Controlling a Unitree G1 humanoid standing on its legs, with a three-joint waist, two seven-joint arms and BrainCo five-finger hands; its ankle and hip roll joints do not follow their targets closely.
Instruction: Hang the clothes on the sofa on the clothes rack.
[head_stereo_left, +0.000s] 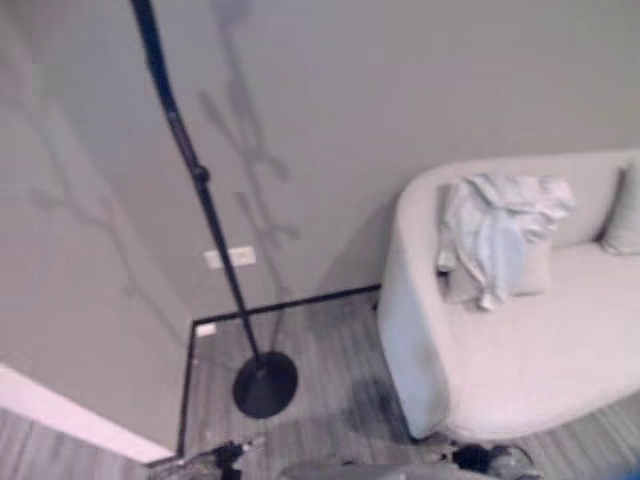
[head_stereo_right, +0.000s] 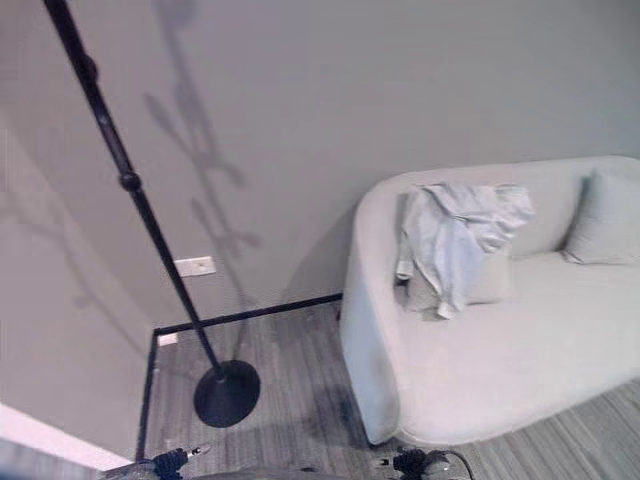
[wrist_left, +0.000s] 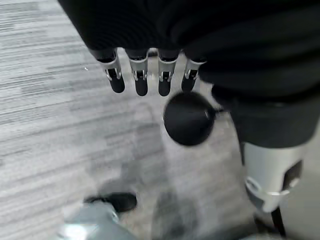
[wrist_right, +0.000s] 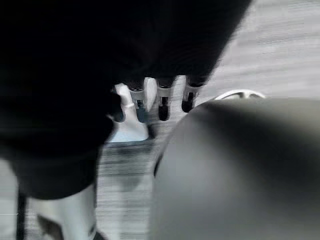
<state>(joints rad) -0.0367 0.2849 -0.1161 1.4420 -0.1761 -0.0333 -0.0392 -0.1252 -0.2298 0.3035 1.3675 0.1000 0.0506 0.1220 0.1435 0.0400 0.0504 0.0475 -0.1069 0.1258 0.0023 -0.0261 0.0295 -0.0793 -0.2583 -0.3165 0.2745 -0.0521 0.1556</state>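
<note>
Grey plank floor (head_stereo_left: 320, 340) — rounded pale sofa (head_stereo_left: 520, 350), crumpled white clothes (head_stereo_left: 500, 235); slim black clothes rack (head_stereo_left: 205, 200); left hand (wrist_left: 150, 75), right hand (wrist_right: 160, 100) slack, empty.

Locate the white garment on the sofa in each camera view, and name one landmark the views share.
Left eye view: white garment draped over a cushion against the sofa back, right of centre.
Right eye view: same garment, nearer the picture's middle.
Left wrist view: not in it.
Right wrist view: not in it.
Shared landmark in the two eye views: the clothes rack and its round black base.

Soft blur, shadows on wall (head_stereo_left: 420, 90)
</note>
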